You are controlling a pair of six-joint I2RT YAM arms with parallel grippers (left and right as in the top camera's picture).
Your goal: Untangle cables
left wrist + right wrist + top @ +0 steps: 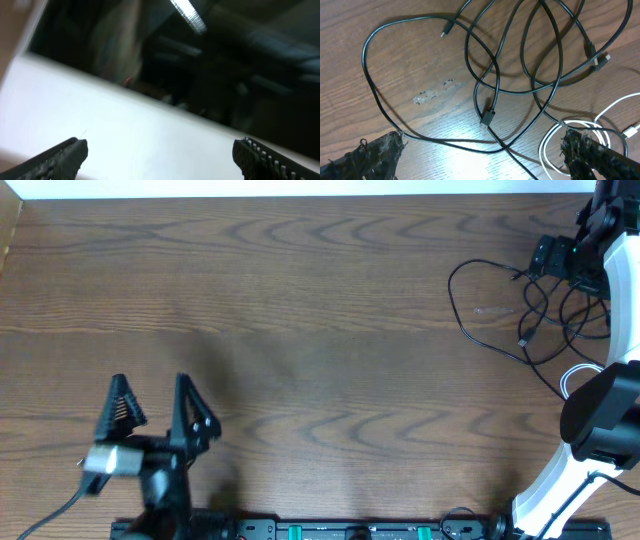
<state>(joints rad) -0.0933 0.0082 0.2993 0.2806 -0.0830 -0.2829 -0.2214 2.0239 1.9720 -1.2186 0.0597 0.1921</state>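
At the far right of the wooden table (300, 300), the cables (520, 305) lay in one loose heap — thin black cords looped over and under one another, small plugs poking out, with a shorter white cable (580, 132) coiled just beside the heap on the side nearer the robot's base. As far as I could judge, nothing of the job was done: the black loops crossed one another, and no cord lay apart on its own. The right gripper (481, 136) hung above the heap, jaws spread wide and holding nothing. The left gripper (150, 380) sat well away from the heap, across the table, equally wide and empty — its camera tipped up at the room. A pale scuff (435, 90) marked the brown wood grain inside the heap's largest loop. Away from the heap, up past the table, I made out something white, dark glass and a strip light (187, 15), all blurred
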